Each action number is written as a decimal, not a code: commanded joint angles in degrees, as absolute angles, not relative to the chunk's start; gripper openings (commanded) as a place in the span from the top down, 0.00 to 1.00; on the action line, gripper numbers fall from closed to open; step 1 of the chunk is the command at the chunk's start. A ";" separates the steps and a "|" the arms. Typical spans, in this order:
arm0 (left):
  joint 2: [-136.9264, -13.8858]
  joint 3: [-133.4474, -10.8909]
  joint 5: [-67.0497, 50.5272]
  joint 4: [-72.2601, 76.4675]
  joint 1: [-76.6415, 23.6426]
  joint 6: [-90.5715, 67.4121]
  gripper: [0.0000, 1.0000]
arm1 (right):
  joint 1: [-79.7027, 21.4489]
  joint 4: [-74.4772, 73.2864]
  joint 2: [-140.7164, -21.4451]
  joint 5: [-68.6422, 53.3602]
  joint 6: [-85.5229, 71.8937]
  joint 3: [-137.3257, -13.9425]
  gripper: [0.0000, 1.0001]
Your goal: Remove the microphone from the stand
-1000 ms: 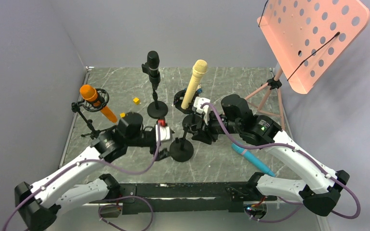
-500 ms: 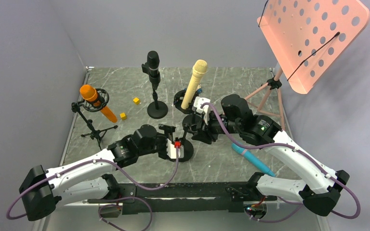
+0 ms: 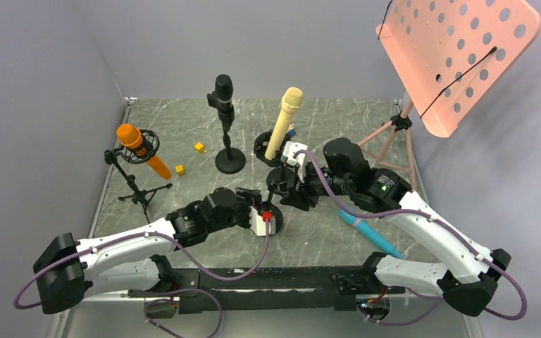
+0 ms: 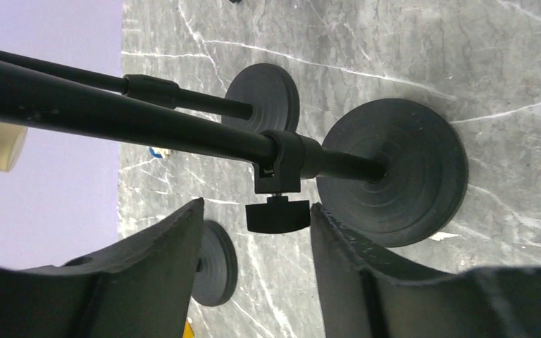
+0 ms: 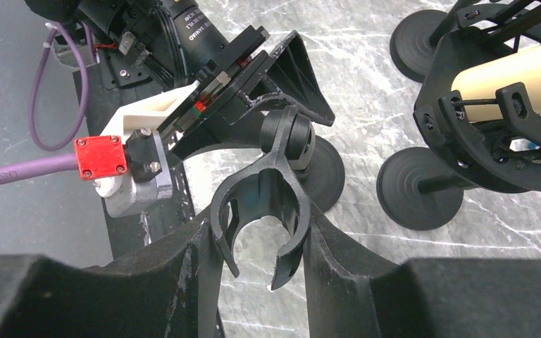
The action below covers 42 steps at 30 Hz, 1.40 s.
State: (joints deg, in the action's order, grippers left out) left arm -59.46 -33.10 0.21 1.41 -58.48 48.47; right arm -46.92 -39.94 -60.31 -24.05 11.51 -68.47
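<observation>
An empty black stand clip (image 5: 260, 211) tops the middle stand, whose round base (image 3: 276, 224) sits near the front. My right gripper (image 3: 287, 189) is shut on this clip, as the right wrist view (image 5: 259, 236) shows. A teal microphone (image 3: 370, 234) lies flat on the table under my right arm. My left gripper (image 3: 263, 211) is open low by the stand. In the left wrist view its fingers (image 4: 257, 215) straddle the stand's clamp knob (image 4: 278, 215), just short of the pole (image 4: 148, 127) and next to the base (image 4: 401, 176).
A cream microphone (image 3: 284, 121), a black microphone (image 3: 223, 95) and an orange microphone (image 3: 139, 148) stand in their own stands at the back and left. A pink perforated music stand (image 3: 458, 56) rises at the right. Two small yellow cubes (image 3: 199, 147) lie on the table.
My left arm has come down, bringing its open gripper to the lower part of the middle stand. The right arm and the clip have not moved.
</observation>
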 commanded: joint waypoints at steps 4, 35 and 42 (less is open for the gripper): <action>-60.64 -41.31 -0.66 -10.01 -57.93 41.61 0.57 | -46.76 -37.04 -60.07 -23.12 12.31 -70.16 0.98; -62.00 -55.94 -49.38 -26.53 -31.97 6.92 0.15 | -46.76 -41.11 -65.62 -26.32 13.89 -78.57 0.30; -59.18 -57.94 -45.34 -17.10 -32.29 1.51 0.13 | -47.17 -41.28 -69.30 -25.04 13.80 -82.86 0.38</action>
